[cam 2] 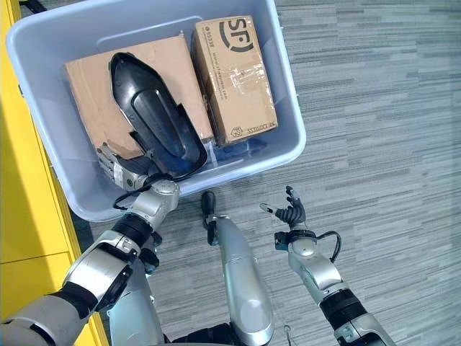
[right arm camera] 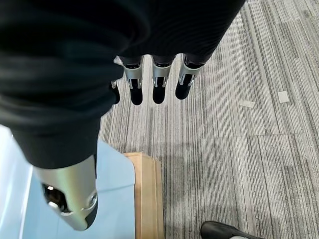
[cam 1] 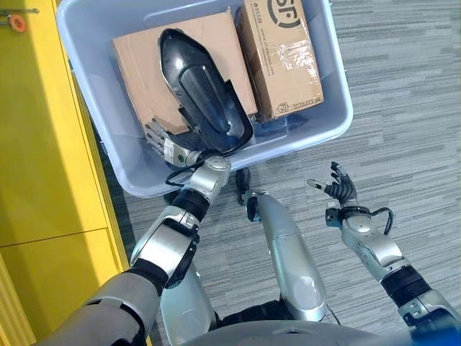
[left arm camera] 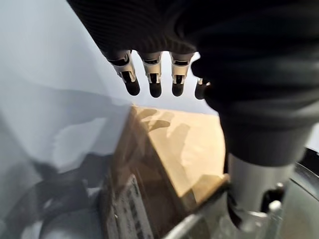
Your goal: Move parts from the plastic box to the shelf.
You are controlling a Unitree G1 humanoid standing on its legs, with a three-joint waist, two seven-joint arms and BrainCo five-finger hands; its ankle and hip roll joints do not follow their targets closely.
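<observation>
While the left robot hand (cam 1: 160,138) sits inside the plastic box (cam 1: 333,79), low against the near wall, its fingers look straight and loose in the wrist view, open, holding nothing. It's just beside the near end of the black part (cam 1: 200,90), a long glossy moulded shell lying slantwise on top of a flat cardboard box (cam 1: 140,61). A second, taped cardboard box (cam 1: 281,56) stands along the far-right side of the bin. Touching the black part or not, can't tell from here.

The right robot hand (cam 1: 340,184) hangs out over the carpet floor (cam 1: 403,108), well apart from the bin, fingers spread and relaxed, empty.

Step in hand looks like the reach-and-grasp for the first part; nothing lifted yet, all parts in the bin. Yellow shelf unit (cam 1: 36,144) stands right beside the bin on the robot's left.

Next move probably: curl the left fingers round the shell's near edge, lift clear of the bin wall, swing left. The shell is smooth and long, so it may tip.
</observation>
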